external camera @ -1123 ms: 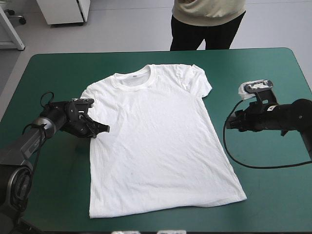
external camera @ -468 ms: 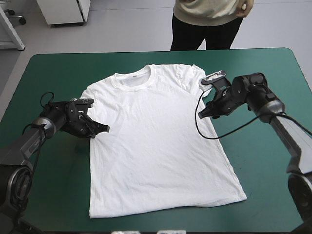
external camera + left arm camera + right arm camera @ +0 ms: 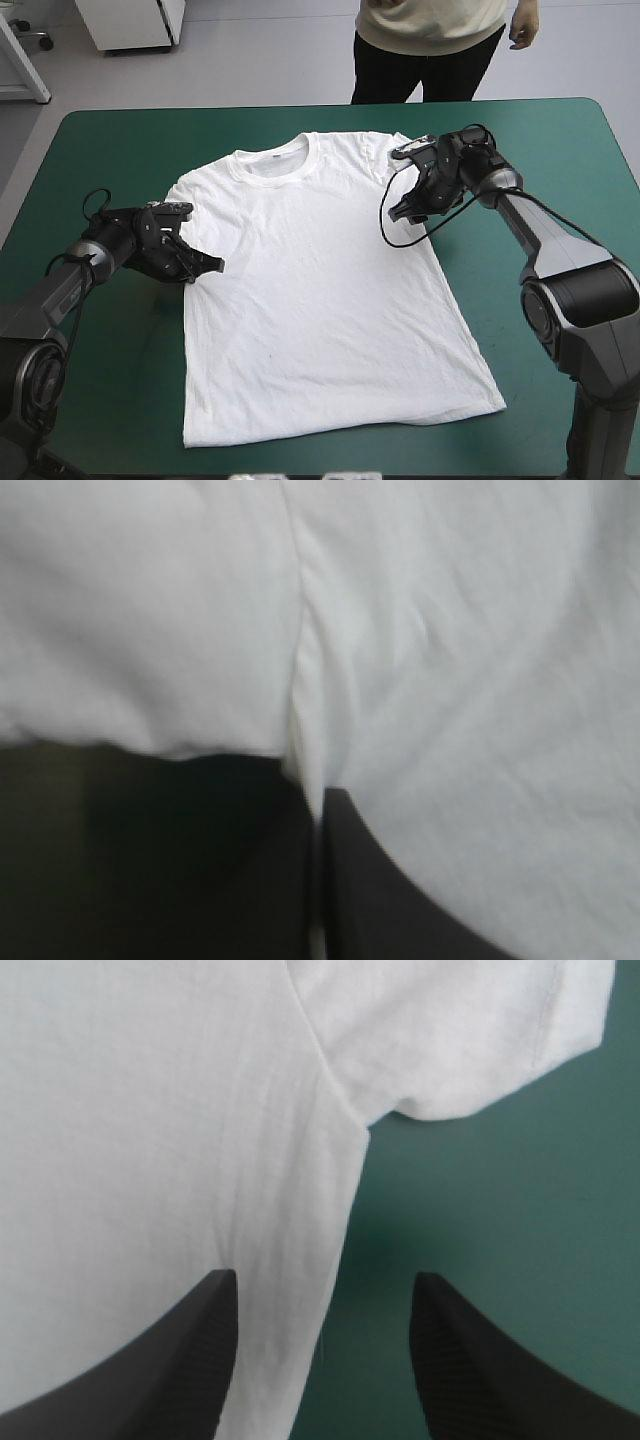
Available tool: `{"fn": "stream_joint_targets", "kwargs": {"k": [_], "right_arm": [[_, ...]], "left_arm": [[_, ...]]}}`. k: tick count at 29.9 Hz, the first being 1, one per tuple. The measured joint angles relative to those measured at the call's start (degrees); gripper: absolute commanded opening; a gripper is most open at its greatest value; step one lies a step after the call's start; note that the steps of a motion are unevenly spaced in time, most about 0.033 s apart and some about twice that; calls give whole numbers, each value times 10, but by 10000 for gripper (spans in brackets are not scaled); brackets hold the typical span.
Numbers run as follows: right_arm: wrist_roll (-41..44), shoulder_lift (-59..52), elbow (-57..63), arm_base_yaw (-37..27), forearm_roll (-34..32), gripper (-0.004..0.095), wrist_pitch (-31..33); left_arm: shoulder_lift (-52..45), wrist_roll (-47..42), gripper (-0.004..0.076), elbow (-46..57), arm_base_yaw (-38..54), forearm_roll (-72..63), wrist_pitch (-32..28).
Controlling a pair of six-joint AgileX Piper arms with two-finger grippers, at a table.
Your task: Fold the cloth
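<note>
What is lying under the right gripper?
Under the right gripper lies the T-shirt, its side edge below the sleeve, and bare teal-green cover beside it. What the cloth covers is hidden.

Bright, even overhead light on teal-green cover (image 3: 300, 455) and T-shirt (image 3: 320, 290). Faint soft shadows under left gripper (image 3: 214, 264) at 9 o'clock, right gripper (image 3: 399, 213) at 2 o'clock. Left wrist view: cover deeply shaded.

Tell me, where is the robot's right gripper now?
In the high view, the right gripper hovers at the T-shirt's right edge, just under the sleeve. Its open fingers straddle that edge near the armpit.
</note>
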Motion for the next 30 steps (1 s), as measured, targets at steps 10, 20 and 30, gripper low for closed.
{"fn": "stream_joint_targets", "kwargs": {"k": [10, 20, 30], "right_arm": [[6, 57, -32, 0, 31, 200, 58], [-2, 58, -35, -2, 29, -13, 69], [6, -53, -26, 0, 42, -13, 48]], "left_arm": [[0, 0, -9, 0, 0, 0, -4], [-1, -1, -9, 0, 0, 0, -13], [-5, -1, -9, -84, -1, -8, 25]]}}
